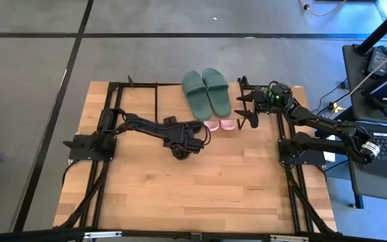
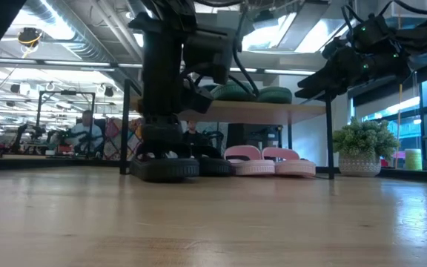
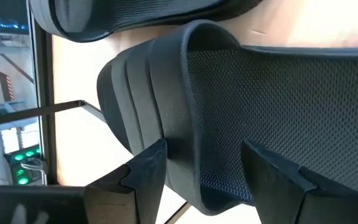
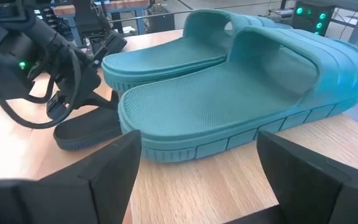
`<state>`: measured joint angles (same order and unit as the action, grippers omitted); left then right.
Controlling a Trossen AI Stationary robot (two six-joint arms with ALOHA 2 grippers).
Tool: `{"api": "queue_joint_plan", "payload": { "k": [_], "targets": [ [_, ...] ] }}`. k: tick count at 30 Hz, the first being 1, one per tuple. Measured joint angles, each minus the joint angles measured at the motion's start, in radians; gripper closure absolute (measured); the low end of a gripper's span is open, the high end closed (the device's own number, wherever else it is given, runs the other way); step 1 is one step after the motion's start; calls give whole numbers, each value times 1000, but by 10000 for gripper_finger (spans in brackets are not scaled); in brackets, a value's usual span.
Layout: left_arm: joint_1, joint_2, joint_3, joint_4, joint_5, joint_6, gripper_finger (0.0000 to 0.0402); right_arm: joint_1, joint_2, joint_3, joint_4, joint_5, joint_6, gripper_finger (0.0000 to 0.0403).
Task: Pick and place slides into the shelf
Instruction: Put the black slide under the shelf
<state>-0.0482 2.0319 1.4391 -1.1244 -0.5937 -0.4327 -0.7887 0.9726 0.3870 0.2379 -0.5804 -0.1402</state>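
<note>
Two dark green slides lie side by side on the shelf's top board. Under the board, two light pink slides rest sole-down on the table. Two black slides sit on the table in front of the shelf's left part. My left gripper is down on one of them, open, its fingers astride the strap. The other black slide lies beside it. My right gripper hovers open by the shelf's right end, facing the green slides. My left gripper comes from above with one finger outside the black slide's strap and the other inside the foot opening. The outer finger lies at the strap's ribbed face; the inner one stands apart from it. The slide's sole rests on the table.
The shelf's thin black legs and frame bars stand close around the slides. Black rails run along the table's left and right sides. Bare wood fills the table's near half. A potted plant stands on the table by the shelf's right end.
</note>
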Motion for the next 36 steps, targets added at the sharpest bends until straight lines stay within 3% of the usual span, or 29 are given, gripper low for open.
{"api": "queue_joint_plan", "payload": {
  "k": [21, 36],
  "targets": [
    [-64, -3, 15, -45, -71, 83, 204, 0, 0, 0, -20, 3, 5, 83],
    [-105, -13, 17, -48, -1, 49, 204, 0, 1, 0, -20, 3, 15, 83]
  ]
}}
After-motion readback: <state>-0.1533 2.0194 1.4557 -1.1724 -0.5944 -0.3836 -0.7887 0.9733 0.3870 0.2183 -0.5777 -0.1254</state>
